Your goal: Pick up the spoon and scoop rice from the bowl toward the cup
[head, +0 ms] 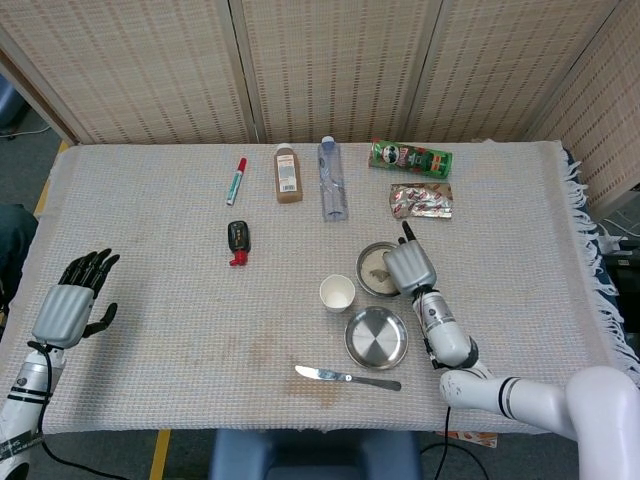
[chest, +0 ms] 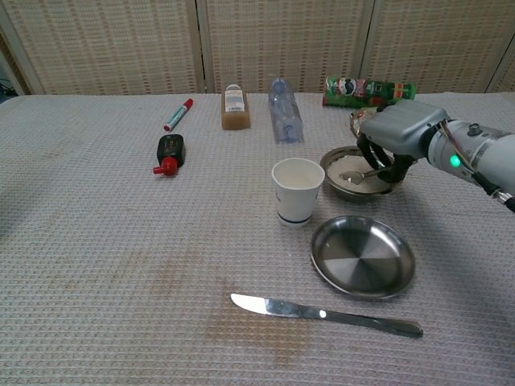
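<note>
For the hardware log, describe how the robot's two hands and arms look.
The left hand has a light grey ribbed back and black fingers, on a slim white forearm with a thin black cable. The right hand has the same grey shell and dark fingers, a silver-grey wrist with a green indicator light, and a white forearm with a black band.
</note>
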Robot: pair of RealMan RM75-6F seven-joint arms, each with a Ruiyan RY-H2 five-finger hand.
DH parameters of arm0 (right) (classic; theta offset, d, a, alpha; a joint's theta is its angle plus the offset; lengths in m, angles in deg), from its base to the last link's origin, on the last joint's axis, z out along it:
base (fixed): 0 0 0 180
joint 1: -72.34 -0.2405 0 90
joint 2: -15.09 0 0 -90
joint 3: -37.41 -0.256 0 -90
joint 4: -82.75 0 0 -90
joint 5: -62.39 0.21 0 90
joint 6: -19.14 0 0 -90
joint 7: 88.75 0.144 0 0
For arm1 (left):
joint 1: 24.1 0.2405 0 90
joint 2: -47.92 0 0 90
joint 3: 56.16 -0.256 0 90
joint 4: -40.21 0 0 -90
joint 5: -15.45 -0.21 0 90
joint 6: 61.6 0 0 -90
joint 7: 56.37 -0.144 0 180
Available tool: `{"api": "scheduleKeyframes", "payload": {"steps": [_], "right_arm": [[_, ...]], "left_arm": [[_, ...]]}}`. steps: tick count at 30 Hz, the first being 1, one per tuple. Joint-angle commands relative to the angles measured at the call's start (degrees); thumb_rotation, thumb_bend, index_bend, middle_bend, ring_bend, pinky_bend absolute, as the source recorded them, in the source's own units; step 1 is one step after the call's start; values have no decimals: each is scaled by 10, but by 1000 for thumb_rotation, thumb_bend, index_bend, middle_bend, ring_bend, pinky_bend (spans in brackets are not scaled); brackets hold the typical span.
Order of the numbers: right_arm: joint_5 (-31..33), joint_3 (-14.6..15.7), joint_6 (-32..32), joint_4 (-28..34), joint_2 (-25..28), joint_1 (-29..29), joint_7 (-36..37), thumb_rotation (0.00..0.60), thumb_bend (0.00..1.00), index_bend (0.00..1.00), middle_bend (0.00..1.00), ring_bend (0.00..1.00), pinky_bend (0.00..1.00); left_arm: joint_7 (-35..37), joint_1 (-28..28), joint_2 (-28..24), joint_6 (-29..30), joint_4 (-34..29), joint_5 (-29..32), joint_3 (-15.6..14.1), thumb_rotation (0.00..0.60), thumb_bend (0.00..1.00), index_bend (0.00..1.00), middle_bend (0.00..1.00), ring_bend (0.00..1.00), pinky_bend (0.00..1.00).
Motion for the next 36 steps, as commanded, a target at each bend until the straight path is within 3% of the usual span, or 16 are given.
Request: {"api": "scheduleKeyframes", "payload": {"steps": [1,12,25,36], "right_arm": [[-8,0,1,-3,-1,1,16,600,357,784,557,281,0],[-33,-2,-9,25,29,18,73,600,356,784,557,281,0],[-72,-9,-39,119,90,39,120,600,356,784,557,281,0],[-84,-18,-47,181,100,20,98,600,356,784,557,281,0]], "left_arm": [[3,0,-2,3,4,-6,-3,600,426,0,0,0,100],[12,-2,0,4,17,-12,-6,600,426,0,0,0,100],[-2,-5,1,1,7,-9,-4,600,426,0,0,0,100],[9,-6,3,3,13,-4,1,600,425,0,0,0,100]]}}
